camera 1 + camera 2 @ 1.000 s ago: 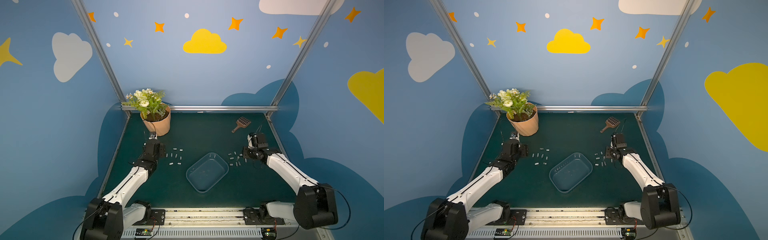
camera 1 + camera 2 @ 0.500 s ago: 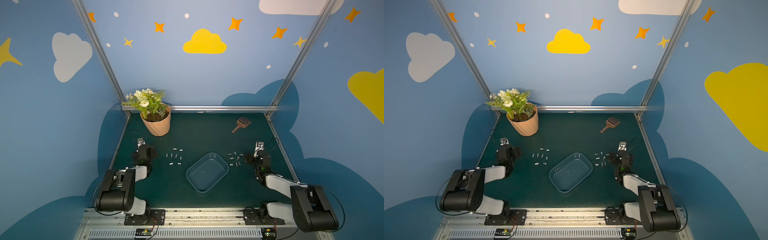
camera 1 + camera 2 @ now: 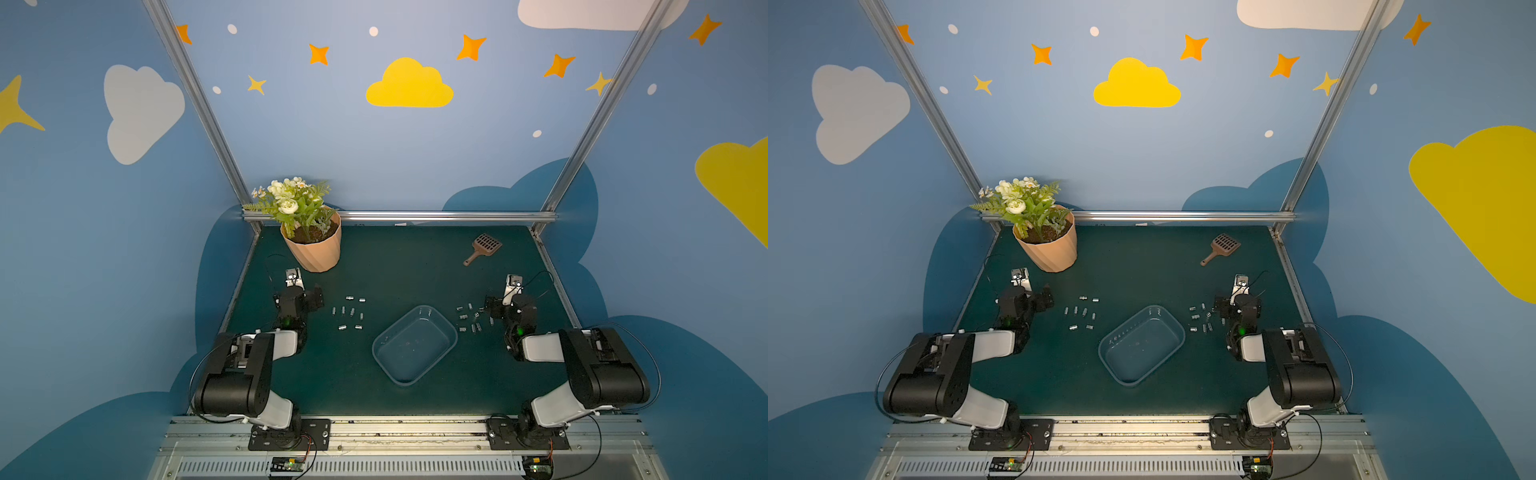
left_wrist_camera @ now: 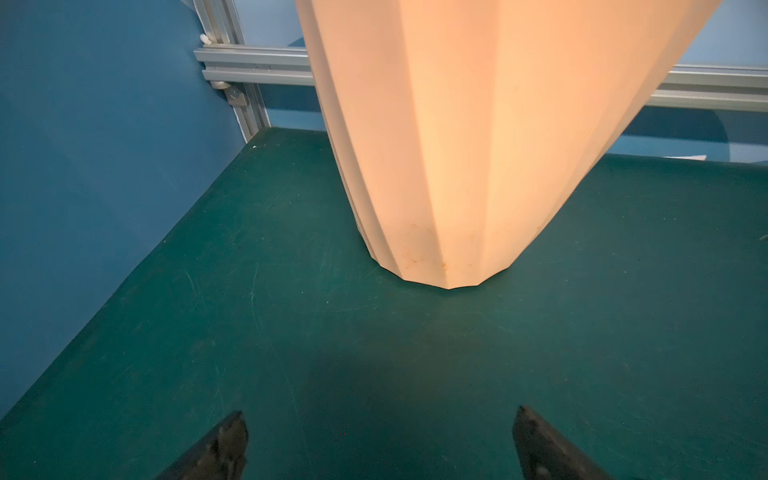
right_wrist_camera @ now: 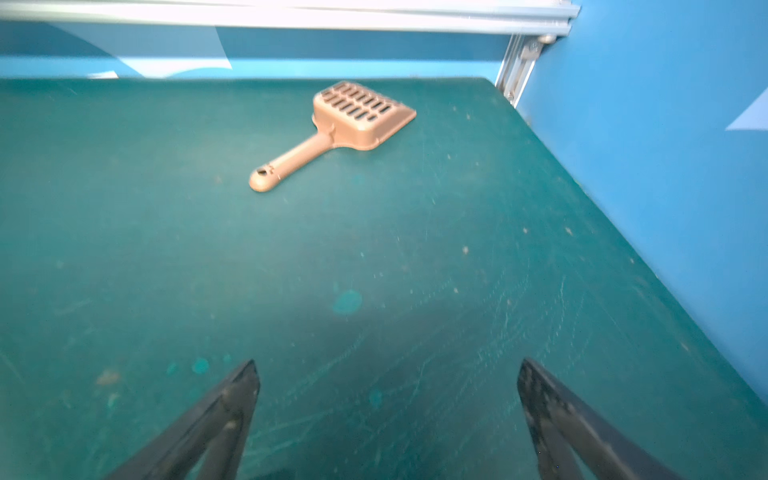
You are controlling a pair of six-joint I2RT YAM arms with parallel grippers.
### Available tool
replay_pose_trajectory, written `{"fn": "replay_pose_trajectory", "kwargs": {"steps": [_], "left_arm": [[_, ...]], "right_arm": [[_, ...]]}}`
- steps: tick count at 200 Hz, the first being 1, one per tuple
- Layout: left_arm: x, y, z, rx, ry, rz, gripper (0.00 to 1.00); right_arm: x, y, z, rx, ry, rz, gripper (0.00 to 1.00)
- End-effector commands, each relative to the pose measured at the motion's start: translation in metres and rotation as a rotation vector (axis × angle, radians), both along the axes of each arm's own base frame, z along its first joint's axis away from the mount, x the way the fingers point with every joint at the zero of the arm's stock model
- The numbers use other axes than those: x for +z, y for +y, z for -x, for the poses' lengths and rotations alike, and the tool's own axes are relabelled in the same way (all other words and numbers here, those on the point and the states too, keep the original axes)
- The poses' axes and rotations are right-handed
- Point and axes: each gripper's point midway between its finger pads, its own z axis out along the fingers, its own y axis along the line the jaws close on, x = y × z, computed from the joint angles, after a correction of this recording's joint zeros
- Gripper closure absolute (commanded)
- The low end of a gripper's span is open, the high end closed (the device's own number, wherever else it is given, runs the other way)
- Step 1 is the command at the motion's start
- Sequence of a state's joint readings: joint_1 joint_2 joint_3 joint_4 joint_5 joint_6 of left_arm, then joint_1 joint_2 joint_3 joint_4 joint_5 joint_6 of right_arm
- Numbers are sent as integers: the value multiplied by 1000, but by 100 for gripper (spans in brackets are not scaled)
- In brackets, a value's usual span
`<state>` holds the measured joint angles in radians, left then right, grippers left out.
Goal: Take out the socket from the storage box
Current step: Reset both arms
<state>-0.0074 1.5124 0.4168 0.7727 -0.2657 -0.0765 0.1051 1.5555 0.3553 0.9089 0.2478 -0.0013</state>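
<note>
The storage box (image 3: 376, 347) (image 3: 1101, 351), a shallow translucent blue-grey tub, sits on the green mat in front of centre, and its inside looks bare apart from faint specks. Small silvery sockets lie on the mat in two groups, one to its left (image 3: 343, 310) (image 3: 1076, 310) and one to its right (image 3: 473, 328) (image 3: 1204, 328). My left gripper (image 3: 297, 293) (image 4: 380, 419) rests low, left of the left group, open and empty, facing the flowerpot. My right gripper (image 3: 513, 297) (image 5: 388, 370) sits just right of the right group, open and empty.
A peach ribbed flowerpot (image 3: 316, 251) (image 4: 457, 145) with a plant stands at the back left, close ahead of my left gripper. A brown slotted scoop (image 3: 482, 247) (image 5: 345, 124) lies at the back right. An aluminium rail (image 3: 415, 216) and blue walls bound the mat.
Both arms have folded up toward the front. Both grippers have opened wider.
</note>
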Motion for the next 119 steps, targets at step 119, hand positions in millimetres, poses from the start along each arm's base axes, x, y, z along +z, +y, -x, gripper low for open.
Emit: {"fn": "replay_pose_trajectory", "kwargs": {"steps": [119], "left_arm": [[-5,-5,2,-37,-61,-4,0]], "right_arm": [[12,2,-6,15,-55,-7,1]]}}
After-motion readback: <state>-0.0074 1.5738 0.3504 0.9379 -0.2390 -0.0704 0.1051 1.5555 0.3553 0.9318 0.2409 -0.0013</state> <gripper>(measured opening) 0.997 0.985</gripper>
